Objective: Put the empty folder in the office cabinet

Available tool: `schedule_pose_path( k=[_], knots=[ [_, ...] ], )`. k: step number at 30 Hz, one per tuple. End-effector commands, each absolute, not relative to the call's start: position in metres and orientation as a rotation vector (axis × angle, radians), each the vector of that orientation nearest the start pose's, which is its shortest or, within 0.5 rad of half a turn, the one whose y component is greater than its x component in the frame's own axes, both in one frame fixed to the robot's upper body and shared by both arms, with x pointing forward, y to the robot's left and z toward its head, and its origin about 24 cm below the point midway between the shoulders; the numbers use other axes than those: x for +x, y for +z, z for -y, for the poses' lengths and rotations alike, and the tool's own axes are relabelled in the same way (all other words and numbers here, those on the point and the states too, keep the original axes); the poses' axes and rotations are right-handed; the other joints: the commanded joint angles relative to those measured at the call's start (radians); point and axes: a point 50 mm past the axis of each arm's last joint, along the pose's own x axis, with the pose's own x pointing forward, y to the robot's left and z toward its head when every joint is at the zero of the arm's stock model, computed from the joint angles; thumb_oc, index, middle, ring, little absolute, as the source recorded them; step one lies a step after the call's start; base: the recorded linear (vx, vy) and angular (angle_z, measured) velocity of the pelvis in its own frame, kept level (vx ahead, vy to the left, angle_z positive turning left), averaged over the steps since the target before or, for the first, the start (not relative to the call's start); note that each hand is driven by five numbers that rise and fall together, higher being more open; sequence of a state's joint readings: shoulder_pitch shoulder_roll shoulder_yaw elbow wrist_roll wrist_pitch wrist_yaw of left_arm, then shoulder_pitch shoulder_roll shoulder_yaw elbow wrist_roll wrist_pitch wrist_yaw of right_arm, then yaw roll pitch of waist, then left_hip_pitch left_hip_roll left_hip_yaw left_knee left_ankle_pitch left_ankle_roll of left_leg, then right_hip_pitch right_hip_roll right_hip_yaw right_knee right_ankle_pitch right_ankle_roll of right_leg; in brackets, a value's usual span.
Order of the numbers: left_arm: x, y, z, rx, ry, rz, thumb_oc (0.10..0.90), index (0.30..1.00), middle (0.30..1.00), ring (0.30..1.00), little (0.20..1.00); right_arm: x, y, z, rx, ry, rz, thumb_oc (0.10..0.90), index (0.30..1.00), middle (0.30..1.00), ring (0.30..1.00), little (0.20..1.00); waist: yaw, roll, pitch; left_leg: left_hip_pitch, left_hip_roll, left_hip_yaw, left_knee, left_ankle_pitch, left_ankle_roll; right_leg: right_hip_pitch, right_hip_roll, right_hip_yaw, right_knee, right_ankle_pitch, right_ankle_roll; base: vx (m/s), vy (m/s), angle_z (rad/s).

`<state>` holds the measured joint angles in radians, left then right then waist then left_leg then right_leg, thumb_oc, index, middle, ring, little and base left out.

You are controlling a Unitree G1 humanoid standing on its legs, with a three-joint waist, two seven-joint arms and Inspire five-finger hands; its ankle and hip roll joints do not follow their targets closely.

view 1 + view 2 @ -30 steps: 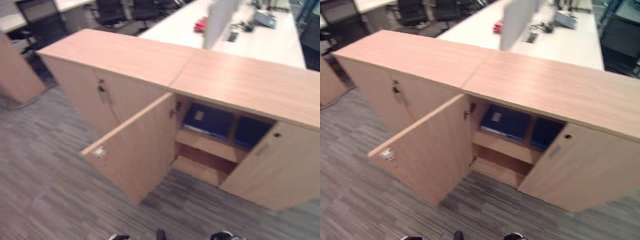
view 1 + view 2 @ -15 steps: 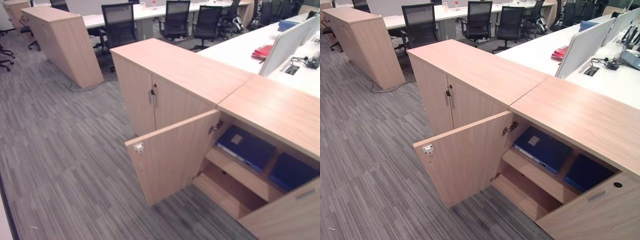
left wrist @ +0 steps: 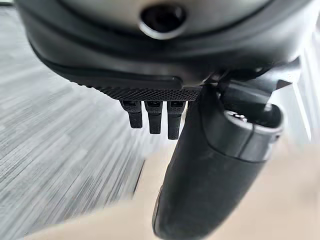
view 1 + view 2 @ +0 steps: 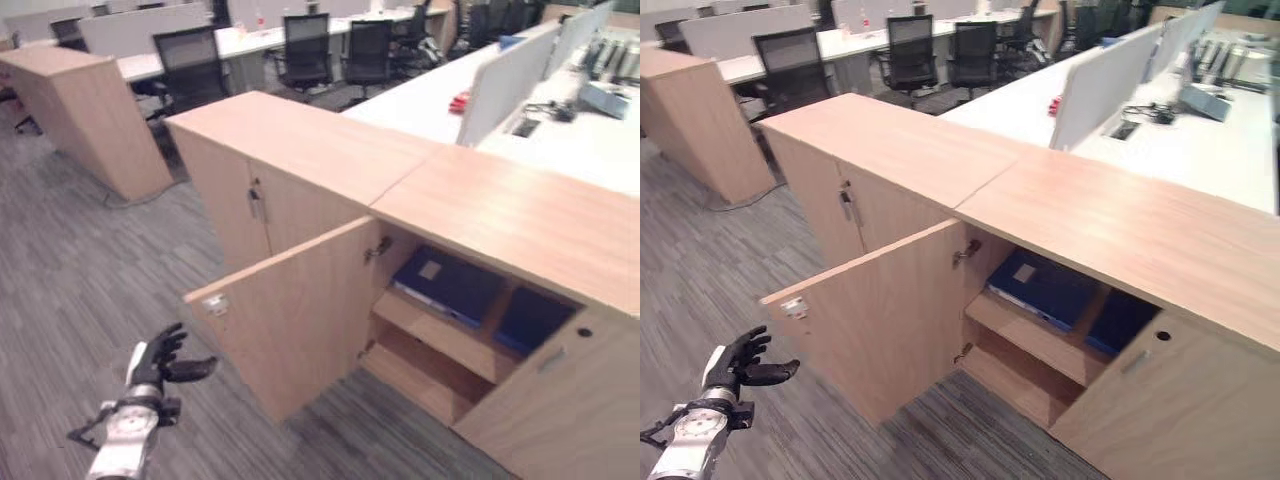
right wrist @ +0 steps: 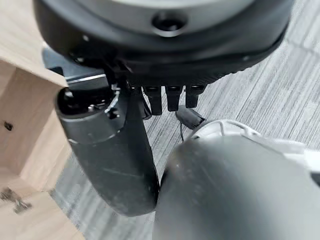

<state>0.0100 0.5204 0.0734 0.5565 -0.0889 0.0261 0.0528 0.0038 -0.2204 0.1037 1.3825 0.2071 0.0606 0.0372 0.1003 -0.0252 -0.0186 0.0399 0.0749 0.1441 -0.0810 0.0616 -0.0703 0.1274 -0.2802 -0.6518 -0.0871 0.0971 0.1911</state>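
Blue folder [image 4: 447, 284] lies flat on the upper shelf of the open cabinet [image 4: 300, 140], long axis along the shelf. Left hand [image 4: 160, 362] and right hand [image 5: 107, 145]: fingers relaxed, empty.

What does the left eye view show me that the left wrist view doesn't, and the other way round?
Left eye view: the office cabinet with its left door swung open, and two blue folders on the upper shelf, the larger one bearing a pale label, the other beside it. Left wrist view: a close look along the left hand, thumb standing out, fingers straight, holding nothing. Both: that hand, open, over grey carpet, with pale wood close by.
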Motion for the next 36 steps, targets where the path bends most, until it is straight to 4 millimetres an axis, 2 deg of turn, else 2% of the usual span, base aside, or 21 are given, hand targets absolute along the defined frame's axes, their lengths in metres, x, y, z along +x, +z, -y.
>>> schedule_pose_path(
  k=[1, 3, 4, 10, 13, 17, 18, 19, 20, 22, 23, 24, 26, 27, 28, 30, 33, 36],
  knots=[
    [0.239, 0.008, -0.336, 0.553, 0.334, -0.384, 0.8, 0.9, 0.9, 0.9, 0.9, 0.039, -0.173, 0.226, -0.069, -0.147, -1.489, 0.8, 0.9, 0.9, 0.9, 0.9, 0.027, -0.027, -0.051, -0.032, -0.014, 0.053, 0.004, -0.06, -0.006, -0.042, -0.06, -0.012, 0.01, 0.065, 0.059, 0.02, -0.011, -0.39],
    [0.252, 0.016, -0.326, 0.575, 0.303, -0.338, 0.8, 0.9, 0.9, 0.9, 0.9, 0.039, -0.175, 0.22, -0.075, -0.122, -1.488, 0.8, 0.9, 0.9, 0.9, 0.9, 0.006, -0.021, -0.062, -0.021, -0.008, 0.073, 0.003, -0.063, -0.008, -0.041, -0.057, -0.001, 0.008, 0.058, 0.057, 0.01, -0.009, -0.16],
    [0.252, 0.017, -0.326, 0.576, 0.302, -0.337, 0.8, 0.9, 0.9, 0.9, 0.9, 0.039, -0.175, 0.22, -0.074, -0.122, -1.488, 0.8, 0.9, 0.9, 0.9, 0.9, 0.007, -0.021, -0.062, -0.021, -0.007, 0.074, 0.003, -0.063, -0.008, -0.042, -0.057, -0.001, 0.008, 0.058, 0.057, 0.01, 0.001, -0.08],
    [0.275, 0.039, -0.293, 0.57, 0.154, -0.197, 0.8, 0.9, 0.9, 0.9, 0.9, 0.033, -0.177, 0.209, -0.062, -0.094, -1.506, 0.8, 0.9, 0.9, 0.9, 0.9, -0.026, -0.005, -0.072, -0.008, -0.001, 0.099, 0.003, -0.068, -0.008, -0.048, -0.053, 0.017, 0.008, 0.055, 0.054, 0.0, 0.007, -0.11],
    [0.279, 0.052, -0.278, 0.6, 0.065, -0.125, 0.8, 0.9, 0.9, 0.9, 0.9, 0.029, -0.178, 0.206, -0.05, -0.087, -1.518, 0.8, 0.9, 0.9, 0.9, 0.9, -0.033, -0.001, -0.075, 0.0, 0.0, 0.11, 0.003, -0.071, -0.008, -0.051, -0.054, 0.025, 0.008, 0.058, 0.054, 0.0, 0.011, -0.09],
    [0.281, 0.068, -0.246, 0.624, -0.089, -0.015, 0.8, 0.9, 0.9, 0.9, 0.9, 0.028, -0.177, 0.207, -0.042, -0.09, -1.525, 0.8, 0.9, 0.9, 0.9, 0.9, -0.035, -0.002, -0.078, 0.005, 0.0, 0.115, 0.003, -0.073, -0.007, -0.051, -0.054, 0.027, 0.008, 0.061, 0.053, -0.01, 0.006, -0.07],
    [0.281, 0.068, -0.246, 0.624, -0.089, -0.015, 0.8, 0.9, 0.9, 0.9, 0.9, 0.028, -0.177, 0.207, -0.042, -0.09, -1.525, 0.8, 0.9, 0.9, 0.9, 0.9, -0.034, -0.002, -0.078, 0.005, 0.0, 0.115, 0.003, -0.073, -0.007, -0.051, -0.054, 0.027, 0.008, 0.061, 0.053, -0.01, 0.002, 0.06],
    [0.282, 0.073, -0.235, 0.622, -0.135, 0.021, 0.8, 0.9, 0.9, 0.9, 0.9, 0.029, -0.177, 0.207, -0.038, -0.092, -1.523, 0.8, 0.9, 0.9, 0.9, 0.9, -0.034, -0.004, -0.077, 0.005, -0.001, 0.115, 0.003, -0.073, -0.007, -0.052, -0.054, 0.028, 0.008, 0.063, 0.053, -0.02, 0.006, 0.07],
    [0.281, 0.081, -0.215, 0.59, -0.217, 0.088, 0.8, 0.9, 0.9, 0.9, 0.9, 0.032, -0.178, 0.205, -0.03, -0.093, -1.513, 0.8, 0.9, 0.9, 0.9, 0.9, -0.031, -0.005, -0.076, 0.003, -0.002, 0.112, 0.003, -0.074, -0.006, -0.051, -0.055, 0.025, 0.009, 0.066, 0.053, -0.03, 0.007, 0.06],
    [0.275, 0.088, -0.194, 0.51, -0.323, 0.139, 0.8, 0.9, 0.9, 0.9, 0.9, 0.035, -0.178, 0.203, -0.021, -0.093, -1.503, 0.8, 0.9, 0.9, 0.9, 0.9, -0.028, -0.006, -0.073, 0.001, -0.004, 0.107, 0.003, -0.074, -0.004, -0.051, -0.057, 0.02, 0.009, 0.071, 0.054, -0.02, 0.01, 0.12],
    [0.275, 0.088, -0.194, 0.508, -0.325, 0.138, 0.8, 0.9, 0.9, 0.9, 0.9, 0.035, -0.178, 0.203, -0.02, -0.094, -1.504, 0.8, 0.9, 0.9, 0.9, 0.9, -0.027, -0.006, -0.074, 0.001, -0.004, 0.107, 0.003, -0.074, -0.004, -0.051, -0.057, 0.02, 0.009, 0.071, 0.054, -0.03, 0.022, 0.18],
    [0.263, 0.083, -0.165, 0.301, -0.49, 0.125, 0.8, 0.9, 0.9, 0.9, 0.9, 0.04, -0.178, 0.199, -0.016, -0.08, -1.494, 0.8, 0.9, 0.9, 0.9, 0.9, -0.024, -0.006, -0.068, -0.002, -0.009, 0.101, 0.004, -0.075, 0.0, -0.052, -0.063, 0.016, 0.01, 0.079, 0.055, -0.03, 0.03, 0.14],
    [0.248, 0.073, -0.143, 0.047, -0.608, 0.071, 0.8, 0.9, 0.9, 0.9, 0.9, 0.046, -0.178, 0.192, -0.005, -0.055, -1.482, 0.8, 0.9, 0.9, 0.9, 0.9, -0.019, -0.006, -0.063, -0.002, -0.019, 0.097, 0.004, -0.076, 0.006, -0.05, -0.072, 0.01, 0.012, 0.091, 0.057, -0.03, 0.043, 0.1],
    [0.243, 0.07, -0.136, -0.018, -0.649, 0.046, 0.8, 0.9, 0.9, 0.9, 0.9, 0.048, -0.178, 0.191, 0.0, -0.051, -1.474, 0.8, 0.9, 0.9, 0.9, 0.9, -0.018, -0.005, -0.062, -0.002, -0.022, 0.095, 0.004, -0.076, 0.008, -0.049, -0.075, 0.008, 0.012, 0.095, 0.058, -0.05, 0.061, 0.17],
    [0.231, 0.069, -0.119, -0.09, -0.767, 0.024, 0.8, 0.9, 0.9, 0.9, 0.9, 0.06, -0.177, 0.189, 0.024, -0.046, -1.433, 0.8, 0.9, 0.9, 0.9, 0.9, -0.017, -0.004, -0.052, -0.006, -0.031, 0.088, 0.003, -0.076, 0.013, -0.052, -0.082, 0.005, 0.014, 0.105, 0.06, -0.06, 0.067, 0.23],
    [0.212, 0.061, -0.103, -0.165, -0.885, -0.045, 0.8, 0.9, 0.9, 0.9, 0.9, 0.067, -0.176, 0.183, 0.038, -0.034, -1.408, 0.8, 0.9, 0.9, 0.9, 0.9, -0.013, -0.005, -0.036, -0.012, -0.043, 0.078, 0.002, -0.076, 0.019, -0.055, -0.096, -0.003, 0.016, 0.119, 0.066, -0.08, 0.083, 0.13],
    [0.197, 0.044, -0.078, -0.393, -0.989, -0.2, 0.8, 0.9, 0.9, 0.9, 0.9, 0.073, -0.177, 0.174, 0.033, 0.018, -1.403, 0.8, 0.9, 0.9, 0.9, 0.9, -0.029, -0.01, -0.017, -0.021, -0.056, 0.074, 0.0, -0.077, 0.026, -0.066, -0.109, -0.009, 0.018, 0.136, 0.07, -0.07, 0.046, 0.18],
    [0.19, 0.047, -0.068, -0.354, -1.073, -0.232, 0.8, 0.9, 0.9, 0.9, 0.9, 0.073, -0.177, 0.167, 0.024, 0.037, -1.405, 0.8, 0.9, 0.9, 0.9, 0.9, -0.058, -0.013, 0.0, -0.021, -0.059, 0.089, -0.003, -0.082, 0.028, -0.085, -0.113, 0.005, 0.016, 0.145, 0.071, -0.07, 0.003, -0.26]
  ],
)
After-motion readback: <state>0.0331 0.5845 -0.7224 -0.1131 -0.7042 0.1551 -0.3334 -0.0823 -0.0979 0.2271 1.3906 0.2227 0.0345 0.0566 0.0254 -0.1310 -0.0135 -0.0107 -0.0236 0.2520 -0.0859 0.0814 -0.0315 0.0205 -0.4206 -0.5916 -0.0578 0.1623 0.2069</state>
